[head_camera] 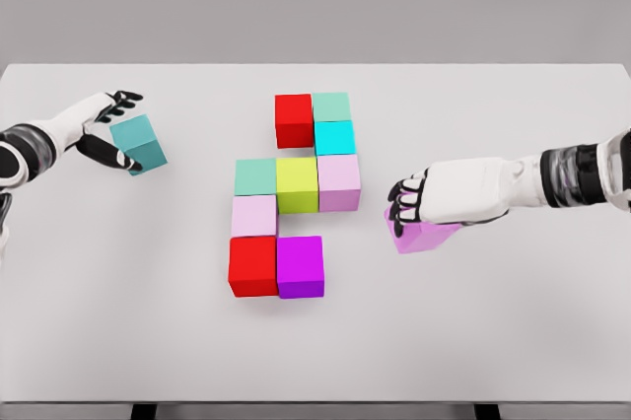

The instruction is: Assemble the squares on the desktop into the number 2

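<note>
The left robot hand (pixel 110 129) is open beside a teal cube (pixel 139 143); the right robot hand (pixel 419 205) clasps a pink-violet cube (pixel 424 236) (partly hidden) beside nine coloured cubes (pixel 296 183) clustered mid-surface (pixel 493 331).

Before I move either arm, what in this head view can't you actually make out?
- Pink cube: the right hand covers its top, so finger contact underneath is hidden.
- Teal cube: the left hand hides its far side.
- Both arms: cut off by the picture's side edges.
- Assembled blocks, e.g. red cube: far and inner side faces unseen.
</note>
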